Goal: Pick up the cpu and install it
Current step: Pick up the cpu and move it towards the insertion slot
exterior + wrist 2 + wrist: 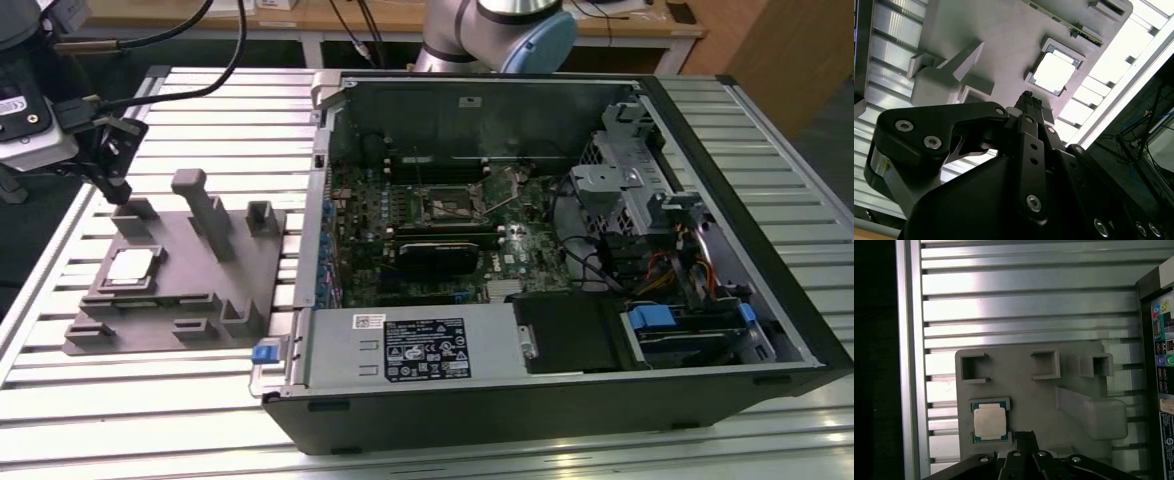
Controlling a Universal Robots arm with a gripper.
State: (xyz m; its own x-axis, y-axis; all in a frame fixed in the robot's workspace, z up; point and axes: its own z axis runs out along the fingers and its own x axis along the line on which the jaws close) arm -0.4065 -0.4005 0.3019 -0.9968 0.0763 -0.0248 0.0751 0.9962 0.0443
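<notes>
Probably a robotics lab or workshop: slotted aluminium tabletop, opened computer case, grey fixture plate, robot arm mounted behind, cable-strewn wooden bench beyond.

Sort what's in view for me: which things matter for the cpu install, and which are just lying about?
For the job: cpu seated in the grey fixture plate; gripper above the plate, near the cpu; motherboard socket inside the open computer case.
Lying about: power supply box; black heatsink block; blue drive caddies.
</notes>
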